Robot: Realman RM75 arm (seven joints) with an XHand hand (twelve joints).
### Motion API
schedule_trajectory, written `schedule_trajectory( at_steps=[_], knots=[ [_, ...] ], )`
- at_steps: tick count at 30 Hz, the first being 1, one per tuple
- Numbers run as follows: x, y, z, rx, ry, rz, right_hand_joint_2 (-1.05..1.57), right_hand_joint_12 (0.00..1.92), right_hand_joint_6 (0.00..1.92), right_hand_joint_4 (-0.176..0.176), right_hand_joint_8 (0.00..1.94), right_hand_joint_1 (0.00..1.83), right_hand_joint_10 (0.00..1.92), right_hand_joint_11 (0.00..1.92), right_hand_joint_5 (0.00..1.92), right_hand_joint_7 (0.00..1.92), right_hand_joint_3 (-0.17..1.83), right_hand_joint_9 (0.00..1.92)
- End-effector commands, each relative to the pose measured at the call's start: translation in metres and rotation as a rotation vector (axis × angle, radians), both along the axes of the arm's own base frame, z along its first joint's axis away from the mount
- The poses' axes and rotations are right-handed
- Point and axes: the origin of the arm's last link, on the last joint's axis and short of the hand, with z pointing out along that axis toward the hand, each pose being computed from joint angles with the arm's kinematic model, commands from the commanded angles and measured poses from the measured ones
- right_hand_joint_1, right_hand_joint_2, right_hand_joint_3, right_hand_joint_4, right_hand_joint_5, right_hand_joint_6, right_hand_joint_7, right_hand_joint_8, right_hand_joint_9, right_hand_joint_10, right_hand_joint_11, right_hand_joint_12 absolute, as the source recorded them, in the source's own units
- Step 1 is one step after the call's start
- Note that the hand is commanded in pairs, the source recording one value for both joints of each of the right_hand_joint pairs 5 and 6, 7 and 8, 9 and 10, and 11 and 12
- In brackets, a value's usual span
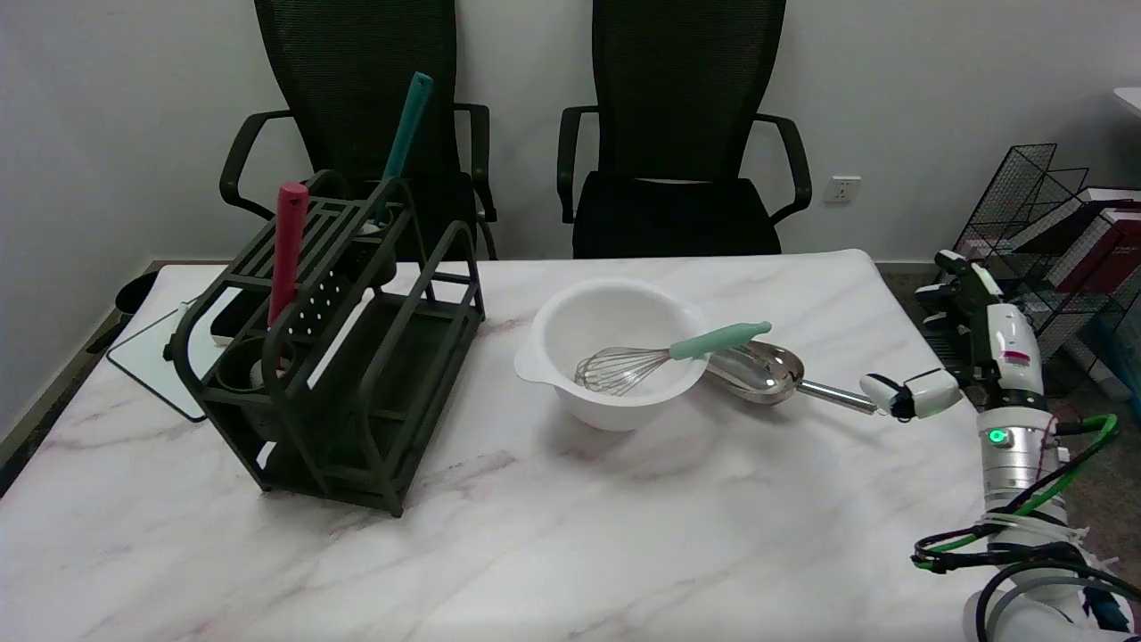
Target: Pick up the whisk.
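Marble-patterned white bench (553, 535) carries my workspace, with two black mesh office chairs (682, 134) against the wall behind it. At centre stands a white plastic mixing bowl (615, 392); the wire whisk with a mint-green handle (664, 357) lies across it, wires inside the bowl and handle resting over the right rim. Just right of the bowl, touching it, lies a steel scoop (767, 374). At left stands a dark green utensil rack (339, 374) holding a red-handled tool (287, 250) and a teal-handled tool (406, 134). My right hand (963, 357) hovers at the bench's right edge, well apart from the whisk, fingers apart, holding nothing.
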Motion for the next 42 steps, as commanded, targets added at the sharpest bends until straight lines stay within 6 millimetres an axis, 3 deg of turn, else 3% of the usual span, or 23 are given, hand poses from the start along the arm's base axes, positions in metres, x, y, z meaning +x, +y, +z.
schedule_trajectory(
  at_steps=[1, 4, 9, 14, 20, 28, 34, 38, 42],
  knots=[
    [0.026, -0.025, -0.043, -0.133, 0.333, -0.234, -0.51, 0.82, 0.29, 0.0, 0.71, 1.26, 0.65, 0.82, 0.29, 0.71, 1.33, 0.65],
    [0.02, -0.022, -0.038, -0.091, 0.227, -0.198, -0.53, 0.77, 0.25, 0.0, 0.68, 1.26, 0.62, 0.77, 0.25, 0.68, 1.36, 0.62],
    [0.001, 0.0, -0.026, -0.093, 0.052, -0.163, -0.54, 0.75, 0.25, 0.0, 0.67, 1.25, 0.63, 0.75, 0.25, 0.67, 1.38, 0.63],
    [0.001, 0.021, -0.025, -0.07, -0.142, -0.013, -0.53, 0.75, 0.28, 0.0, 0.65, 1.24, 0.65, 0.75, 0.28, 0.65, 1.39, 0.65],
    [-0.004, 0.022, -0.065, 0.08, -0.412, 0.134, -0.43, 0.75, 0.4, 0.0, 0.62, 1.21, 0.67, 0.75, 0.4, 0.62, 1.33, 0.67],
    [0.013, 0.007, -0.13, 0.279, -0.596, 0.217, -0.33, 0.62, 0.48, 0.0, 0.56, 1.18, 0.57, 0.62, 0.48, 0.56, 1.23, 0.57],
    [0.018, -0.005, -0.159, 0.372, -0.662, 0.226, -0.42, 0.37, 0.33, 0.0, 0.48, 1.12, 0.45, 0.37, 0.33, 0.48, 1.33, 0.45],
    [0.009, -0.004, -0.165, 0.39, -0.76, 0.268, -0.37, 0.27, 0.24, 0.0, 0.4, 1.09, 0.4, 0.27, 0.24, 0.4, 1.18, 0.4],
    [0.007, -0.003, -0.17, 0.407, -0.813, 0.295, -0.35, 0.19, 0.21, 0.0, 0.34, 1.07, 0.33, 0.19, 0.21, 0.34, 1.18, 0.33]
  ],
)
